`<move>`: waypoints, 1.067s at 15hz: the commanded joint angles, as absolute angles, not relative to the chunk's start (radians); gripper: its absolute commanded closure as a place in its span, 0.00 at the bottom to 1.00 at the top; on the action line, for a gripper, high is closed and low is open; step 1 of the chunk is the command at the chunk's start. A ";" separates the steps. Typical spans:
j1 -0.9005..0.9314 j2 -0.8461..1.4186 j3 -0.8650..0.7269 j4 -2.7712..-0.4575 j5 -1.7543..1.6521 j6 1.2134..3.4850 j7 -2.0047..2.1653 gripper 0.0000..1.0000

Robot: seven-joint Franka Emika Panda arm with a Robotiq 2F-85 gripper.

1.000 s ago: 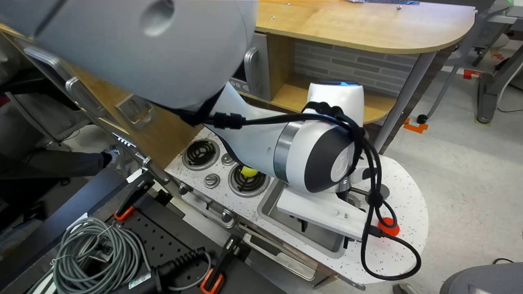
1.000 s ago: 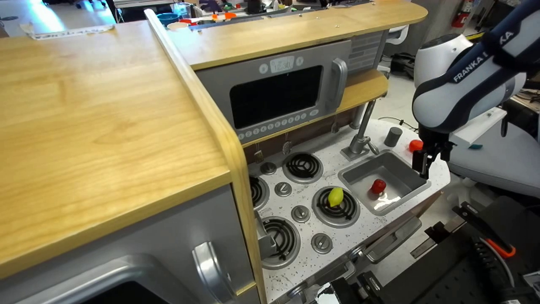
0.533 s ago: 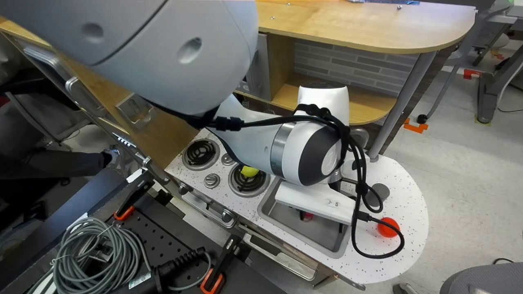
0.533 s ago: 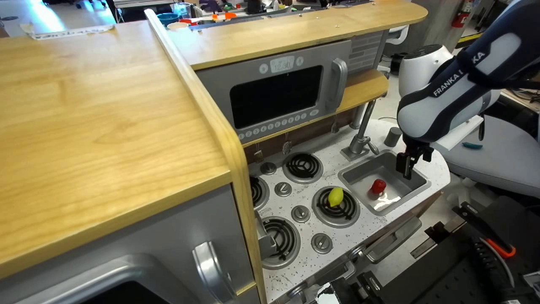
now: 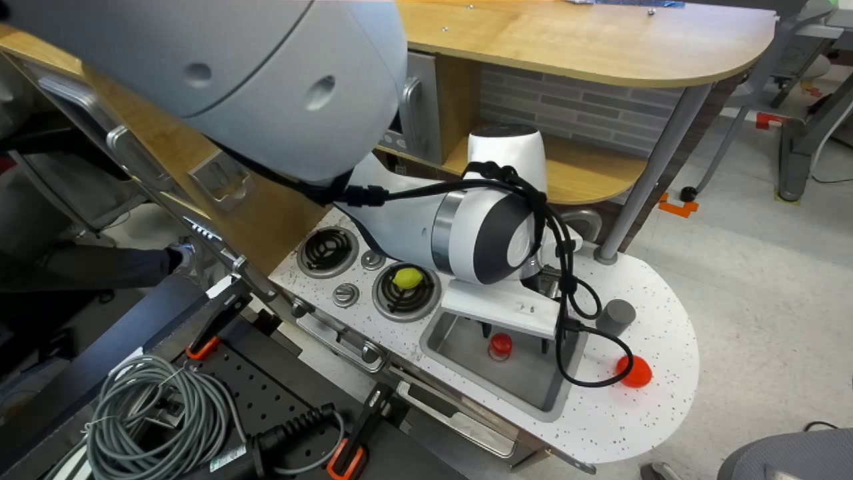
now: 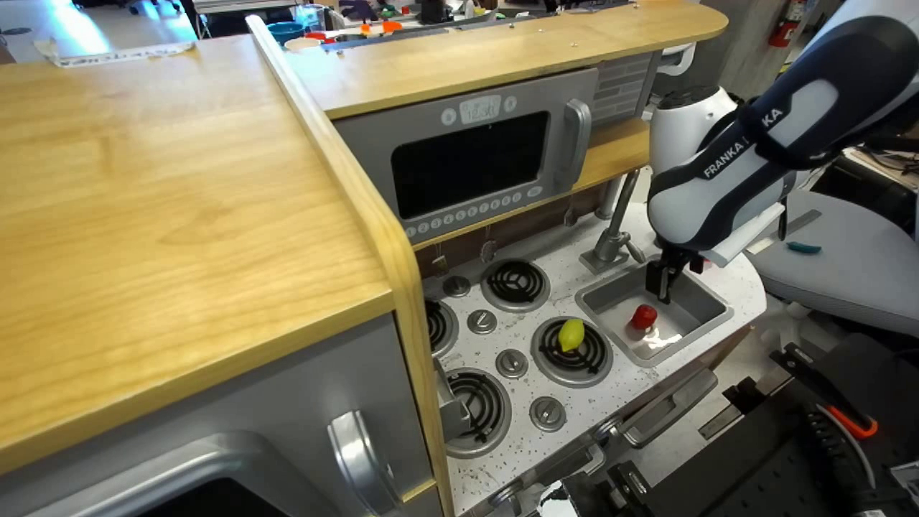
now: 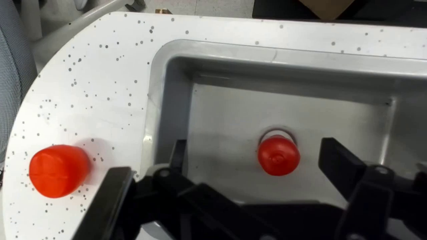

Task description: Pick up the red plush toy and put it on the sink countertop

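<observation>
- Gripper (image 7: 255, 146) is hanging over the basin (image 7: 220, 106); its fingers are standing wide apart and holding nothing.
- Red toy (image 7: 278, 157) is resting on the basin floor, showing between the fingers in the wrist view, touching neither.
- White speckled surface (image 7: 106, 80) is running around the basin.
- Orange-red lump (image 7: 58, 170) is sitting on the surface, left of the basin in the wrist view.
- Lemon (image 6: 571, 335) is lying on a burner (image 6: 572, 370), left of the basin in both exterior views.
</observation>
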State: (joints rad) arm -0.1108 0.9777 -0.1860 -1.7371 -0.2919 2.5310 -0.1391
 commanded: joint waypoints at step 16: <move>-0.126 1.225 -0.164 -1.565 -0.264 2.682 -0.143 0.00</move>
